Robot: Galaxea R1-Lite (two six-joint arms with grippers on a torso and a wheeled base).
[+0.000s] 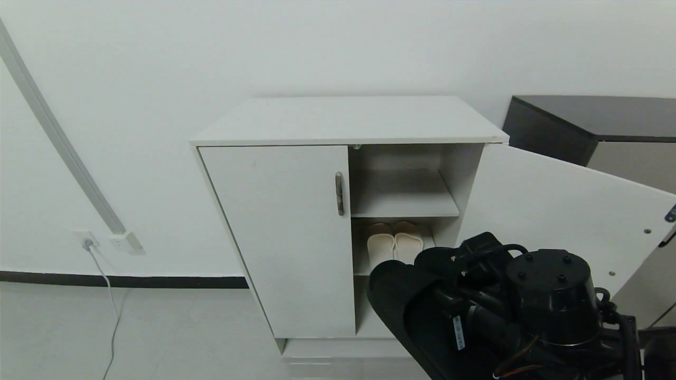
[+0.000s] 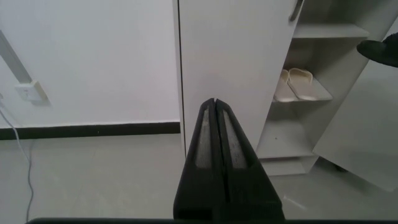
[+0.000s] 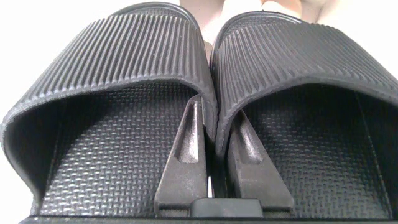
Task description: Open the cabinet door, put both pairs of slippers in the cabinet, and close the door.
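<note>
Head view: the cabinet stands with its right door swung open toward 3 o'clock, and the white slippers sit side by side on the middle shelf. At 5 o'clock of them, the right claw pinches the black slippers by their touching inner walls (one finger inside each). The left claw is closed on nothing, facing the shut left door.

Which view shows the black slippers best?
The right wrist view: both black slippers side by side, the fingers of the right gripper pinching their adjoining walls. The head view shows their toes before the open cabinet, arm hiding the rest. The left wrist view catches a dark tip, likely theirs.
</note>
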